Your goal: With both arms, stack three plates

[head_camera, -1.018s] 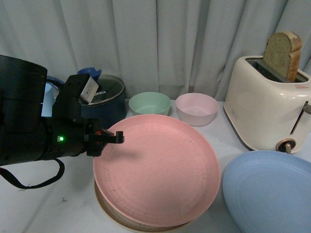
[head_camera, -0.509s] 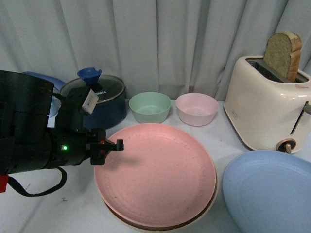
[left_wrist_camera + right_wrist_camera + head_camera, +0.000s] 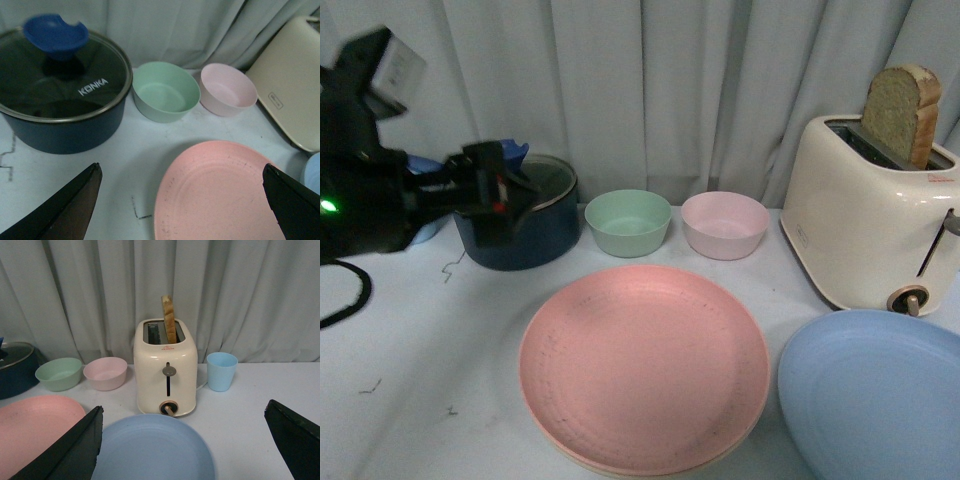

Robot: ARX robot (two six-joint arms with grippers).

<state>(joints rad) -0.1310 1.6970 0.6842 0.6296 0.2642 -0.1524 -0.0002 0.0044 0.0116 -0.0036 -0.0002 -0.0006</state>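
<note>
Lifted clear and swung to the upper left of the front view, my left gripper (image 3: 181, 169) has let go of the pink plate (image 3: 643, 368) it held by the left rim half a second ago. Its fingers stand wide apart in the wrist view, with nothing between them.

That plate, tilted a second ago, now lies flat at lower centre on the beige plate (image 3: 590, 466), of which only a thin pale edge shows at the bottom. I judge two of the three stacked.

At the lower right, the light blue plate (image 3: 875, 395) sits alone on the table, just beside the stack and apart from it. My right gripper (image 3: 184, 410) hangs above it, spread open and empty, with a finger in each bottom corner of its wrist view. I expect that plate to be the right arm's job.

Behind the stack, a green bowl (image 3: 628, 222) and a pink bowl (image 3: 724, 224) stand side by side. The dark blue pot (image 3: 65, 100) at left reads "KONKA" in white on its glass lid. The cream toaster (image 3: 865, 225) holds a bread slice (image 3: 902, 110). Its small side label and red mark are too small to read, and the white tag on my left arm is blurred. A light blue cup (image 3: 221, 371) stands beside the toaster.
</note>
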